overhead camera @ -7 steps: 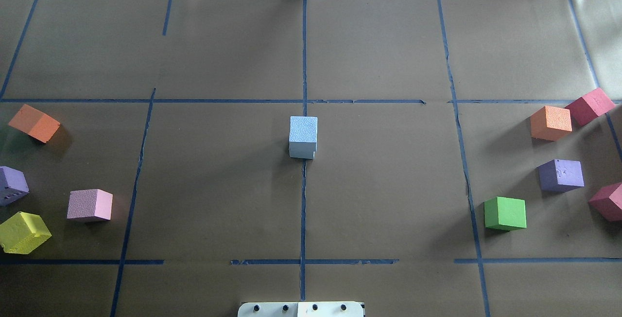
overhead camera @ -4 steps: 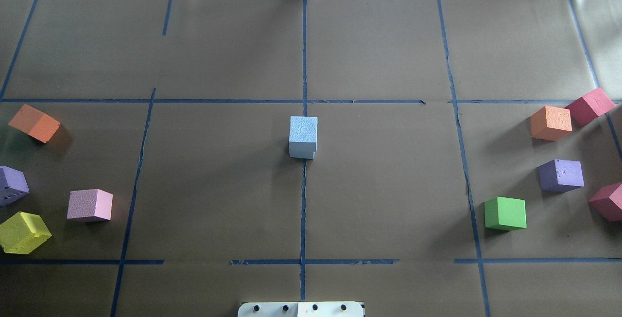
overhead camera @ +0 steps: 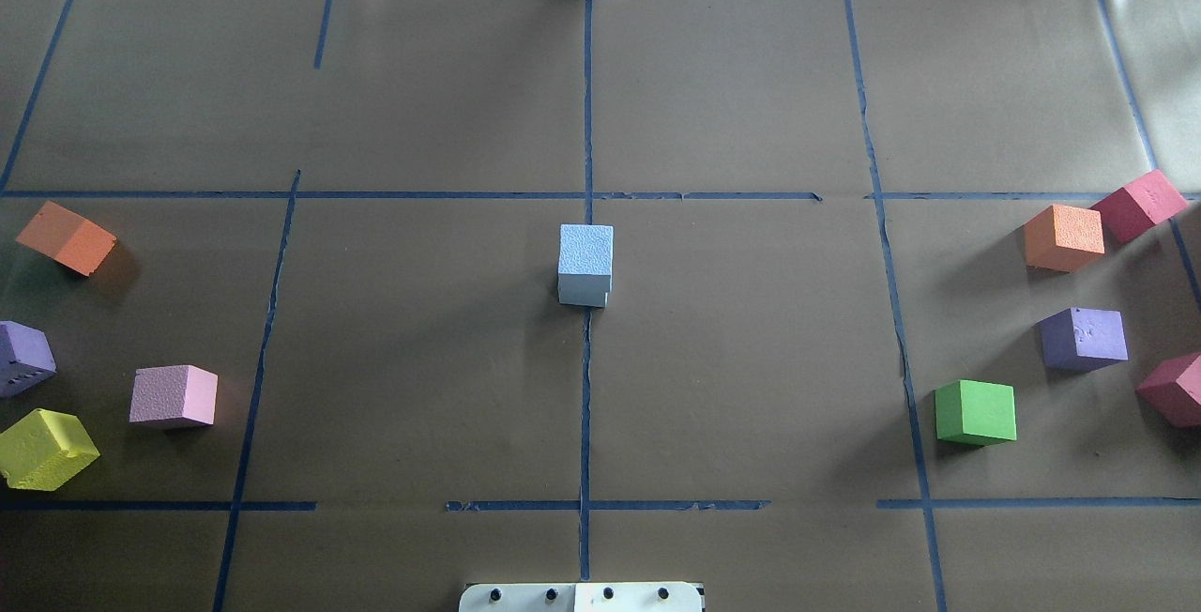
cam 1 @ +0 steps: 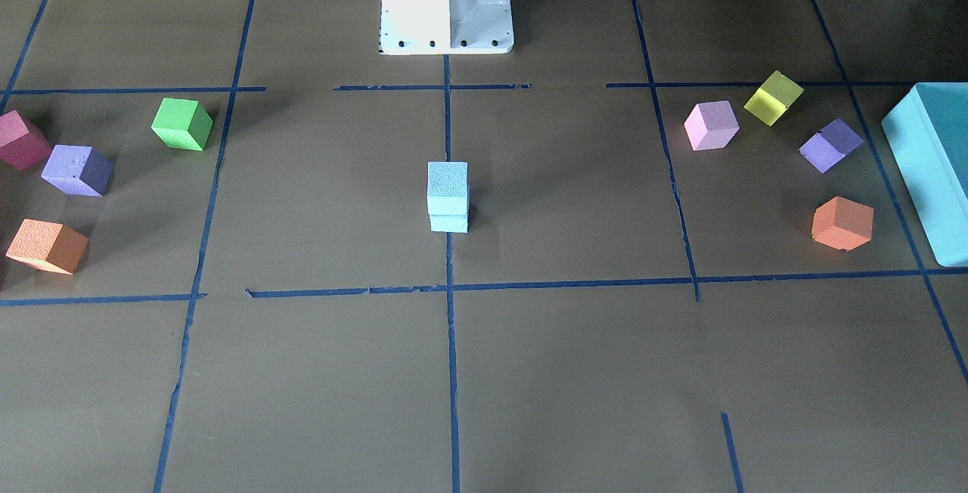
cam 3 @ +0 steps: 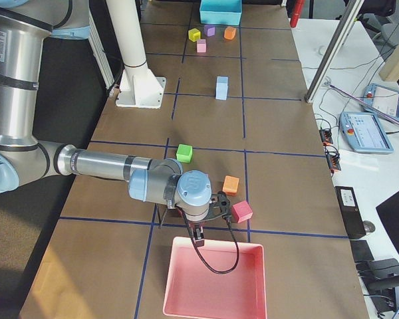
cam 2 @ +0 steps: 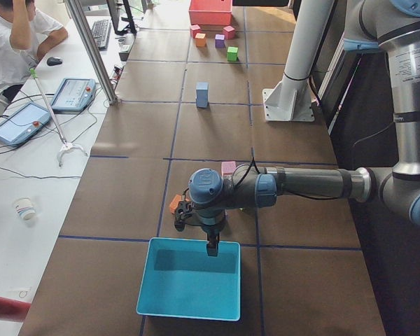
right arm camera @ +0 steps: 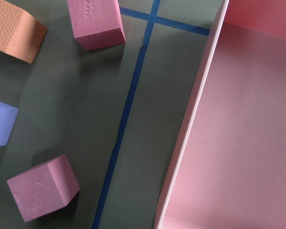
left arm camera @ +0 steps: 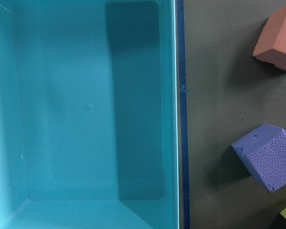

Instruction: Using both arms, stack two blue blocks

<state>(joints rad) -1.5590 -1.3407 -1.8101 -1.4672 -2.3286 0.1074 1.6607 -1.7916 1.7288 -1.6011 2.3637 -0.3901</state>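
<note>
Two blue blocks point(overhead camera: 585, 265) stand stacked at the table's centre, the top one slightly off the lower; the stacking looks complete. Neither arm is near. The left gripper point(cam 2: 212, 246) hangs over a teal bin point(cam 2: 189, 287) at the left end, the right gripper point(cam 3: 197, 237) over a pink bin point(cam 3: 213, 286) at the right end — released or clenched, I cannot tell. Brown paper point(overhead camera: 751, 359) gridded with blue tape point(overhead camera: 585, 405) covers the table. Loose coloured cubes point(overhead camera: 976, 412) sit at both sides — a seated person point(cam 2: 14, 35) is at a white desk point(cam 2: 28, 161) along the far edge.

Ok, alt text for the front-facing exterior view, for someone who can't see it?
Two pale blue blocks stand stacked on the centre tape line, upper block on lower block, nothing touching them. Coloured cubes lie scattered on both sides, with a teal box at the right edge and the white pedestal at top.
</note>
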